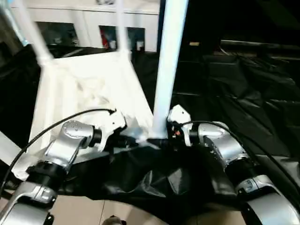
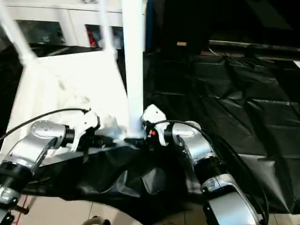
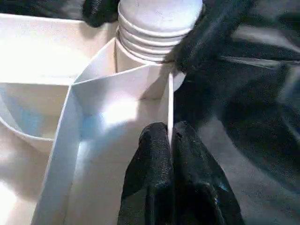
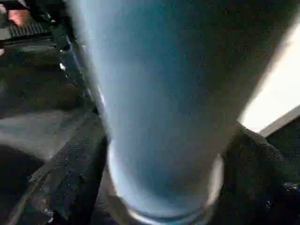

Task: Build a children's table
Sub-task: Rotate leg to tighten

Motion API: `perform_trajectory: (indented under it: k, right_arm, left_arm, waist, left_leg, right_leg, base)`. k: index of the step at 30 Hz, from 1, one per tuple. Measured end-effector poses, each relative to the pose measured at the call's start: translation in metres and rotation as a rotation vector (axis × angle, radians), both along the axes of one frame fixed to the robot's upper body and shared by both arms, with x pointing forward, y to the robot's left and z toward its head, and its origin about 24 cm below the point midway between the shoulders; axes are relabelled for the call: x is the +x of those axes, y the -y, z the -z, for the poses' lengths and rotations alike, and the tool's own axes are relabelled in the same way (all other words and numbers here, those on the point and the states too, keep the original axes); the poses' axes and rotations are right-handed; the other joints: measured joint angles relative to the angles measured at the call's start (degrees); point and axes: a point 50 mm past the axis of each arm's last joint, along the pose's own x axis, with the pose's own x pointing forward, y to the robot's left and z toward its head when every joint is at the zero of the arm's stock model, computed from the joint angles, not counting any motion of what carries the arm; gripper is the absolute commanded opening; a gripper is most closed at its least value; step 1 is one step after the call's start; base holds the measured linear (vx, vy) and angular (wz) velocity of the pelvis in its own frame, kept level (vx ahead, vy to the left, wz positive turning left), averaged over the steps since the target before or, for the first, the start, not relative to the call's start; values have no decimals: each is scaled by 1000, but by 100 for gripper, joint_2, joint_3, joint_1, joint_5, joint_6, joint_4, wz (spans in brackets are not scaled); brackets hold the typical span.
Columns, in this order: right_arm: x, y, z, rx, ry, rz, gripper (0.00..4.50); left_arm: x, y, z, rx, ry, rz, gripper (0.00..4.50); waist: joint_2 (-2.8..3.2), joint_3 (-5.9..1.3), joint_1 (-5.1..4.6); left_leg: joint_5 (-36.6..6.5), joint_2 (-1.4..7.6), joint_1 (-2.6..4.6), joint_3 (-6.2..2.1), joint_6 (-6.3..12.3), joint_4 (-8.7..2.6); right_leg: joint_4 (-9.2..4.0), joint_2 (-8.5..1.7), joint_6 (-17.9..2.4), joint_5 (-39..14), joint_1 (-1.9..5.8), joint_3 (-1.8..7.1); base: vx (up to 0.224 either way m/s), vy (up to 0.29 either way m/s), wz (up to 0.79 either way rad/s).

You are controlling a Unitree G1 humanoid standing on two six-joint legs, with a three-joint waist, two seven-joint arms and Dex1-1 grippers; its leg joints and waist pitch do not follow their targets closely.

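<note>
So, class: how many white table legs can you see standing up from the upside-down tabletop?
3. One leg rises at the near corner between the two grippers. A second stands at the far left corner, and a third at the far right corner. A fourth may be hidden or lie outside the views.

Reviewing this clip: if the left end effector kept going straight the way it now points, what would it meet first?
Probably the ribbed base of the table leg at the corner socket. The left end effector, shut on the thin rim of the tabletop, points along that rim toward the leg. Depth is hard to judge.
</note>
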Motion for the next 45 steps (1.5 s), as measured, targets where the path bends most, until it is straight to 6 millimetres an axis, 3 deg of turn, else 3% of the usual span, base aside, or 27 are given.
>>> perform_trajectory:
  k: [4,6,14,19,23,28,29,32,34,38,45]
  right_arm:
    - [-5,2,2,-10,-17,-42,332]
    - [-6,2,2,-10,-22,-51,298]
    - [-7,-3,4,7,-28,-8,272]
    - [5,-8,13,68,-27,276,270]
    - [25,-17,14,106,-37,634,270]
    - [29,-21,14,116,-21,761,270]
    - [30,-22,14,120,-20,773,305]
    - [30,-23,14,148,-34,792,305]
    - [30,-22,14,159,-38,795,346]
    - [30,-23,13,178,-46,765,382]
    - [25,-10,9,105,-14,517,435]
  left_arm:
    - [-2,2,0,2,-7,24,0]
    - [-3,2,0,1,-11,29,0]
    - [-2,5,2,-7,-10,6,0]
    - [13,15,4,-3,28,-137,0]
    - [34,42,4,6,76,-287,0]
    - [40,54,4,-3,93,-340,0]
    - [40,55,3,-3,95,-344,0]
    - [40,56,3,-3,100,-348,0]
    - [41,57,3,-3,102,-347,0]
    - [40,55,3,-2,107,-341,0]
    - [34,42,1,-8,100,-274,0]
  waist:
    - [0,0,34]
    - [-1,0,35]
    - [-1,0,34]
    - [-5,-2,-84]
    - [-3,-2,-132]
    - [6,-6,-108]
    - [7,-6,-102]
    - [7,-7,-102]
    - [8,-7,-101]
    - [10,-6,-107]
    - [14,-3,-111]
  left_leg:
    - [0,1,1,0,0,0]
    - [0,1,1,0,0,1]
    - [1,1,2,-1,-1,3]
    - [1,-2,19,-2,-2,11]
    - [3,-3,25,-3,-5,10]
    - [4,-3,25,-4,-6,-9]
    - [4,-3,25,-3,-6,-11]
    - [3,-5,22,0,-5,-15]
    - [3,-6,22,0,-5,-15]
    - [3,-5,23,0,-5,-15]
    - [3,-3,18,1,-5,-32]
  right_leg:
    - [4,0,0,0,0,-2]
    - [6,0,0,0,0,-2]
    - [9,0,1,0,0,-1]
    - [20,0,-7,6,8,8]
    - [18,0,8,5,8,8]
    - [13,1,2,8,7,3]
    - [10,1,5,6,7,3]
    - [-3,0,5,6,8,5]
    - [-3,-1,4,6,8,4]
    - [-2,-1,4,7,8,5]
    - [-8,2,6,3,1,-1]
  base:
    - [0,0,0]
    - [0,0,0]
    - [0,0,0]
    - [0,0,0]
    - [0,0,0]
    - [0,0,0]
    - [0,0,0]
    - [0,0,0]
    - [0,0,0]
    - [0,0,0]
    - [0,0,0]
